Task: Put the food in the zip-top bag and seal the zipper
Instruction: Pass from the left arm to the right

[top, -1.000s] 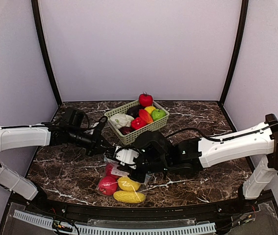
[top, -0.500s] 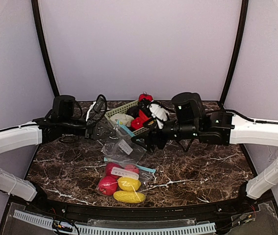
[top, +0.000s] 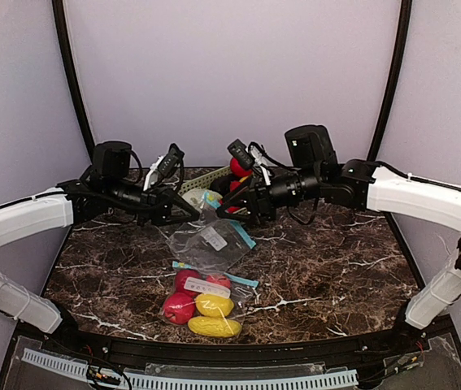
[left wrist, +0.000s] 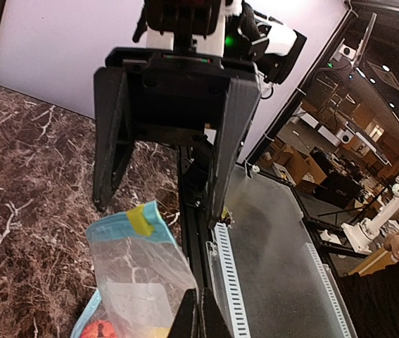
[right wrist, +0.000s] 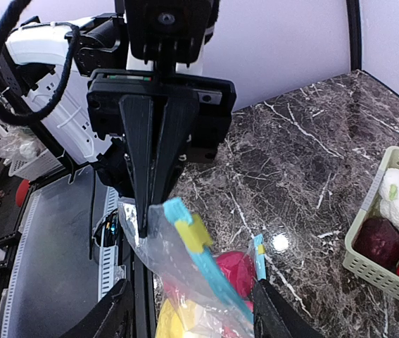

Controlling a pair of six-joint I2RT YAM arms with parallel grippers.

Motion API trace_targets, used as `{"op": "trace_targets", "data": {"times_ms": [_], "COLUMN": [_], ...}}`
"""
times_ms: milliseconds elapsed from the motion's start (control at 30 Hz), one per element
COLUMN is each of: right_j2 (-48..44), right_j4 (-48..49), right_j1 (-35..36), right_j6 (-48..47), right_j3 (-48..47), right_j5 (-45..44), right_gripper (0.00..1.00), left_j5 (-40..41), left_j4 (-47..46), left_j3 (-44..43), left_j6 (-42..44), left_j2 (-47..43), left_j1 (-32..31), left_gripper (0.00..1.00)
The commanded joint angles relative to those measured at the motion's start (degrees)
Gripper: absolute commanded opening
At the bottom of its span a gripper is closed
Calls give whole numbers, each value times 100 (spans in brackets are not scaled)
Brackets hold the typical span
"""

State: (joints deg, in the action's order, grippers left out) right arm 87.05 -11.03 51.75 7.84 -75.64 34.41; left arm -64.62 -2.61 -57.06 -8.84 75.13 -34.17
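Nearest, red and yellow food (top: 200, 307) lay in the zip-top bag (top: 210, 244) on the worktop (top: 336, 268). Above, the left hand (right wrist: 148, 211) pinched the raised zipper edge of a second, empty bag. The right hand (left wrist: 160, 204) gaped around that edge, seemingly without touching. We judged it should grip the opposite lip squarely. Beyond, the basket (top: 193, 185) held more.

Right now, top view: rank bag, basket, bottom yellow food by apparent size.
1. bag, clearly largest.
2. basket, though partly hidden.
3. yellow food.

Left gripper (top: 198, 214) raised, jaws clamped, right gripper (top: 224, 212) facing it, jaws apart
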Motion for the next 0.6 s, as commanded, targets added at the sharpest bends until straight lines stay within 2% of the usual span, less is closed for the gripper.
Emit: {"op": "trace_targets", "data": {"times_ms": [0, 233, 367, 567], "right_j2": [117, 278, 382, 495], "right_j4": [-105, -158, -163, -59], "right_j1": [-105, -132, -130, -130], "right_j6": [-54, -45, -33, 30], "right_j3": [-213, -286, -421, -523], "right_j5": [618, 1027, 1517, 1874], "right_gripper": [56, 54, 49, 30], "left_j5": [-388, -561, -571, -514], "left_j4": [523, 594, 696, 835], "left_j3": [-1, 12, -4, -4], "left_j6": [406, 421, 480, 578], "left_j2": [54, 58, 58, 32], "left_j1": [-150, -290, -331, -383], "left_gripper": [1, 1, 1, 1]}}
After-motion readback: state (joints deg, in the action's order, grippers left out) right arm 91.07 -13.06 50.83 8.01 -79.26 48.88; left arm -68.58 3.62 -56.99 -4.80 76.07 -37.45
